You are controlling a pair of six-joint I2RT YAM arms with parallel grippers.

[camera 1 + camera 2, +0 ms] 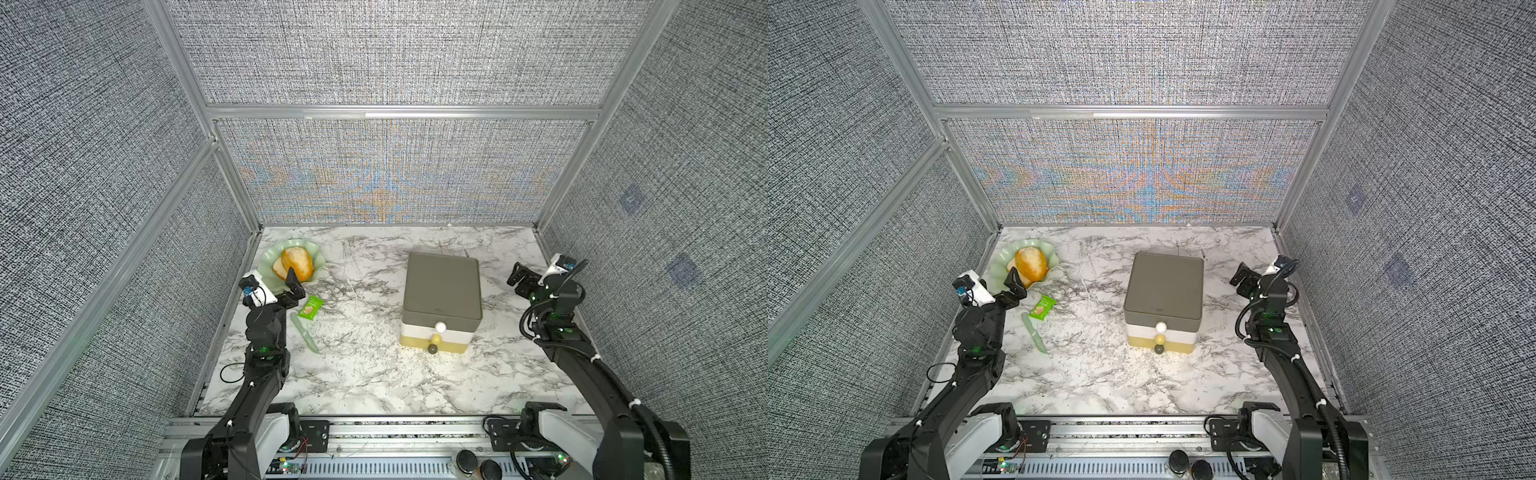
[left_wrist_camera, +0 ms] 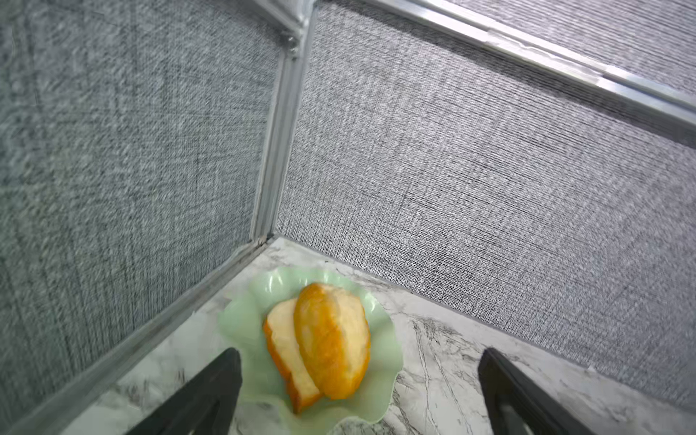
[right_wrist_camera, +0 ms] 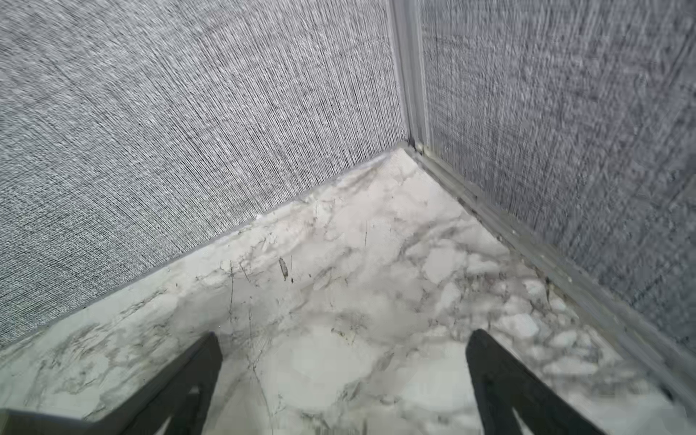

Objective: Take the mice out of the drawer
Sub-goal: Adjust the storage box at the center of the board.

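A small drawer unit [image 1: 442, 291] [image 1: 1165, 286] with a grey-brown top stands on the marble table, right of centre. It has three stacked drawers with a white knob [image 1: 440, 327], a yellow knob [image 1: 436, 340] and a dark knob [image 1: 432, 350]; all three drawers are pushed in. The mice are hidden. My left gripper [image 1: 286, 282] [image 2: 359, 352] hovers open at the far left, over a plate, with nothing between its jaws. Near the right wall my right gripper [image 1: 518, 277] [image 3: 344, 335] is open and empty above bare marble. Both are well away from the drawer unit.
A pale green scalloped plate [image 1: 318, 255] [image 2: 384, 331] with bread [image 1: 297, 264] sits in the back left corner. A green snack packet [image 1: 311, 307] and a pale green knife [image 1: 305, 336] lie near the left arm. Fabric walls close three sides.
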